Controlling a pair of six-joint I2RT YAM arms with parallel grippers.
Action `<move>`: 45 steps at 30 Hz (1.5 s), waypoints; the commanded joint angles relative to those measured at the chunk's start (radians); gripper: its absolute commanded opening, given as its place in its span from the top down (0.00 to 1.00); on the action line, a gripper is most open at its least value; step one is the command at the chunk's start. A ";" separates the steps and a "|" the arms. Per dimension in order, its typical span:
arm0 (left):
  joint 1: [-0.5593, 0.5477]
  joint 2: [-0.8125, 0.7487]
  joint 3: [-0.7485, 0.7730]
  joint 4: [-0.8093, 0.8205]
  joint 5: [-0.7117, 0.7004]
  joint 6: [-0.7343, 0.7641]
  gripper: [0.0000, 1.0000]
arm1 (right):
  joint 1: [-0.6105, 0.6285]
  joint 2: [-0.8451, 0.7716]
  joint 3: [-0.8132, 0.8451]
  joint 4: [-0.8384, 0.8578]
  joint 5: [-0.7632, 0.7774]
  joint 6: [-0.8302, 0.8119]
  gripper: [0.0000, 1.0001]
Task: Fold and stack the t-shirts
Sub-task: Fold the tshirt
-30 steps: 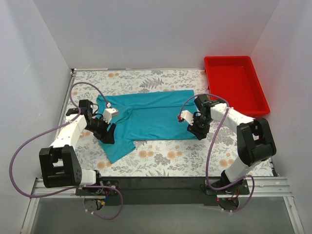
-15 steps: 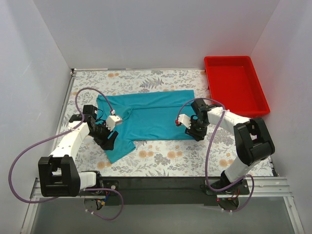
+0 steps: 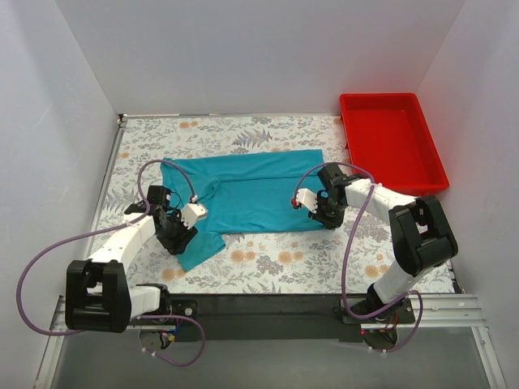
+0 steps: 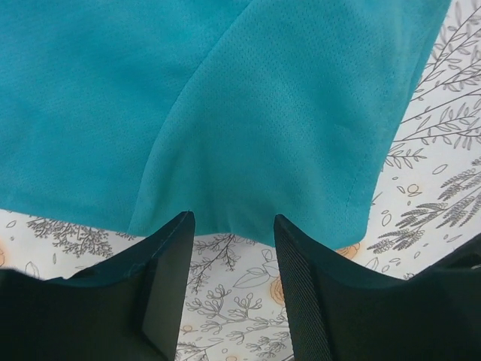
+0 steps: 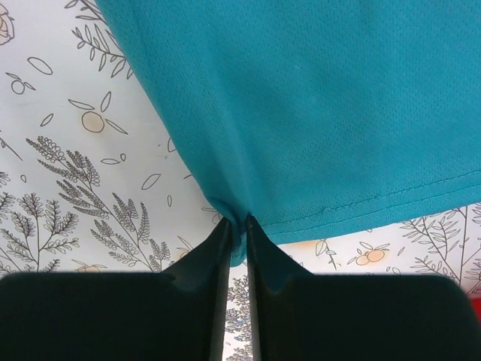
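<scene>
Surface: floral-print table [image 3: 284, 259] between plain white walls, seen from above.
T-shirt [image 3: 251, 190]: one teal-blue shirt, lying flat mid-table w/ its long side running left to right. A flap, prob. a sleeve, sticks out toward the near-left.
Handling (judged): thin, soft, light fabric w/ a fine mesh weave. It will flop, sag and drag on the cloth, and could slip out of a shallow pinch. Best taken at the hem or corners, both arms lifting together.
Right gripper [image 5: 237, 222]: at the shirt's near-right corner. Jaws nearly closed, pinching a small bunch of hem at the fingertips.
Left gripper [image 4: 231, 219]: low at the near-left flap. Jaws apart w/ a moderate gap and nothing gripped between them. The flap's edge runs between the fingers, just behind the tips, table print showing in the gap.
Step (judged): right corner is gripped, left side not yet. The left prob. needs to close on the edge.
Red tray [image 3: 393, 138]: far right, close beside the shirt's right end.
</scene>
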 commanded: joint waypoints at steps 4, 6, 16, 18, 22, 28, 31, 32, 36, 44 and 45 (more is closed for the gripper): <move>-0.018 0.033 -0.075 0.080 -0.039 0.038 0.62 | 0.004 0.035 -0.029 0.014 0.003 0.002 0.85; -0.019 0.030 -0.084 0.080 -0.033 0.039 0.62 | 0.004 0.037 -0.028 0.013 0.005 0.004 0.87; -0.035 0.030 -0.088 0.027 -0.019 0.033 0.99 | 0.005 0.032 -0.011 -0.004 -0.003 0.008 0.99; -0.035 0.033 -0.033 -0.030 0.004 0.016 1.00 | 0.005 0.023 -0.008 -0.018 -0.004 0.008 0.99; -0.035 0.032 0.030 -0.113 0.043 0.018 1.00 | 0.004 -0.015 -0.015 -0.040 -0.001 0.004 0.99; -0.033 -0.025 0.098 -0.236 0.041 0.033 1.00 | 0.005 -0.078 -0.022 -0.112 -0.023 0.004 0.99; -0.019 -0.050 0.127 -0.254 0.030 0.038 1.00 | 0.005 -0.119 -0.032 -0.136 -0.026 -0.001 0.99; -0.015 -0.048 0.141 -0.259 0.033 0.036 1.00 | 0.005 -0.124 -0.035 -0.136 -0.018 -0.012 0.99; -0.003 0.036 0.265 -0.268 0.049 0.019 1.00 | 0.001 -0.115 0.007 -0.152 0.003 -0.035 0.99; 0.030 0.225 0.509 -0.228 0.038 0.030 1.00 | -0.036 0.009 0.210 -0.204 0.005 -0.084 0.99; 0.037 0.261 0.550 -0.225 0.038 0.038 1.00 | -0.038 0.023 0.231 -0.214 0.011 -0.090 0.99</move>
